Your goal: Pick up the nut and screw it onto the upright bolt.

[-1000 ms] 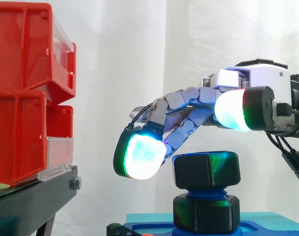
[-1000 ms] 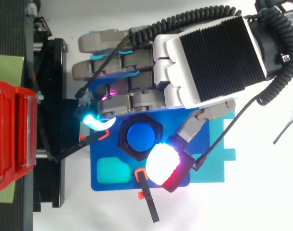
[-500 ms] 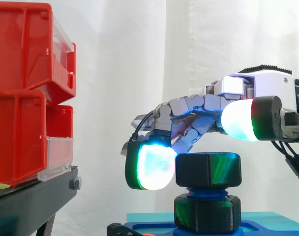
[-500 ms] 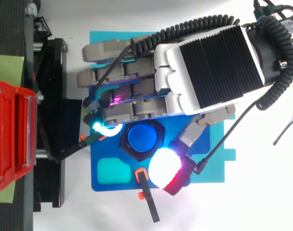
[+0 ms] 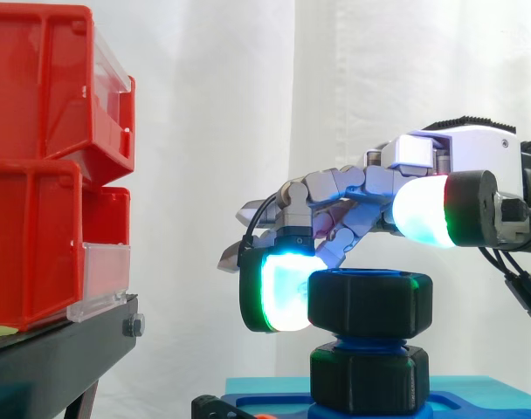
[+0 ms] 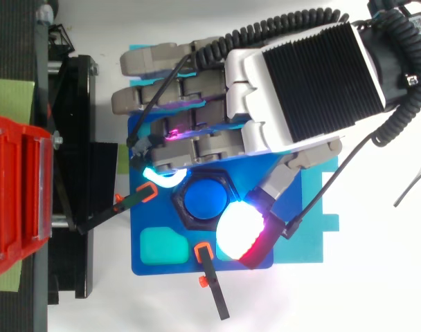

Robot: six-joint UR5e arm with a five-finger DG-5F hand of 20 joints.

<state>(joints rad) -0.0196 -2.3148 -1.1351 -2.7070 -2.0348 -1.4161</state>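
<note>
Robot hand (image 6: pixel 307 76) touches the nut (image 5: pixel 370 301), cyan fingertip pad (image 5: pixel 279 292) on its flank facing the red bins (image 5: pixel 47 166), thumb pad (image 6: pixel 239 232) over the opposite corner; nut sits atop the vertical bolt (image 6: pixel 205 199), mid blue base plate (image 6: pixel 145 218), off to one side of the palm.

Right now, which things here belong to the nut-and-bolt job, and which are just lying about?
Job: black hexagonal nut on the bolt; upright blue bolt; blue base plate holding it; robot hand.
Lying about: red plastic bins; black stand; teal mat; thin black clamp bar.
</note>
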